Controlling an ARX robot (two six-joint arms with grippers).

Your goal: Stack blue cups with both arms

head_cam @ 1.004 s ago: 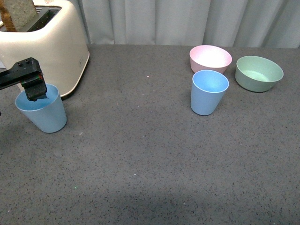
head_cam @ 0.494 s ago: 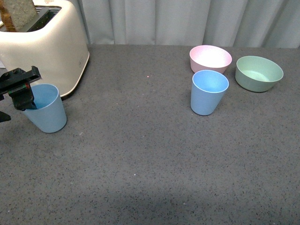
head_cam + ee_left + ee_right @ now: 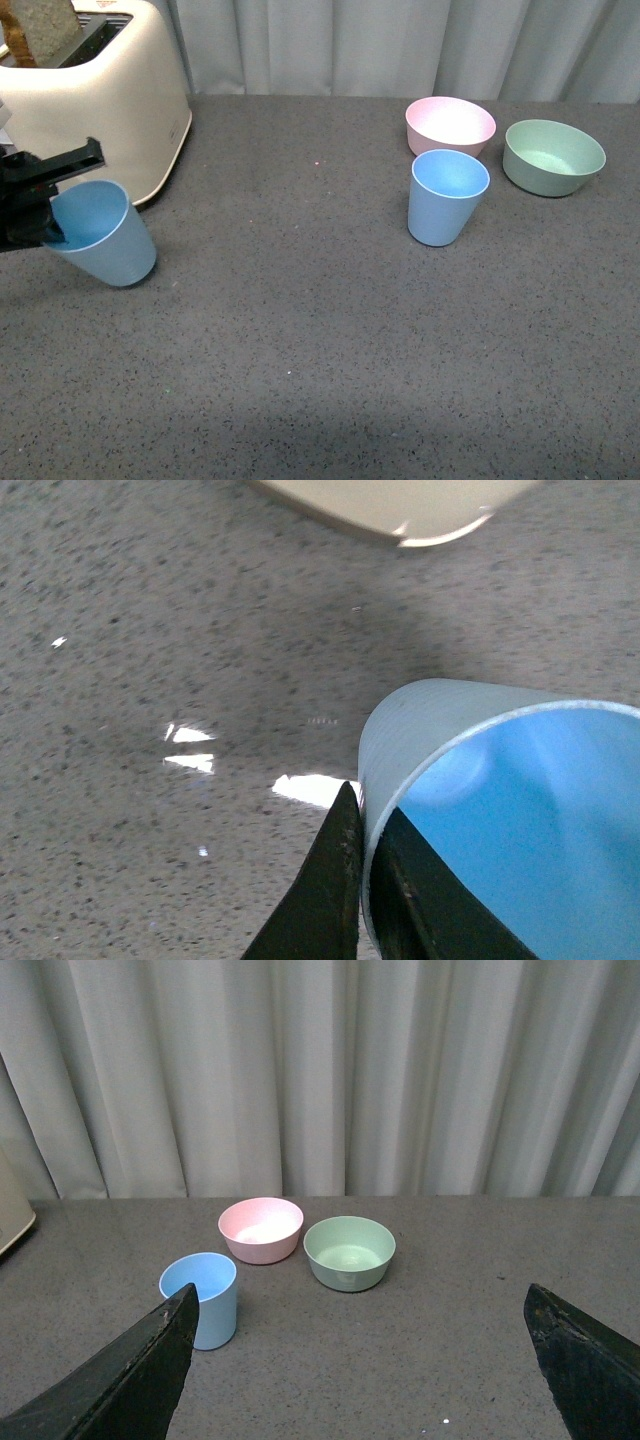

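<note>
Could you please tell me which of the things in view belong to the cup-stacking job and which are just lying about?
Part of the job: left blue cup, tilted, its wall pinched by the left hand; right blue cup, standing upright on its own; right hand, open and empty.

Just lying about: toaster; pink bowl; green bowl.
</note>
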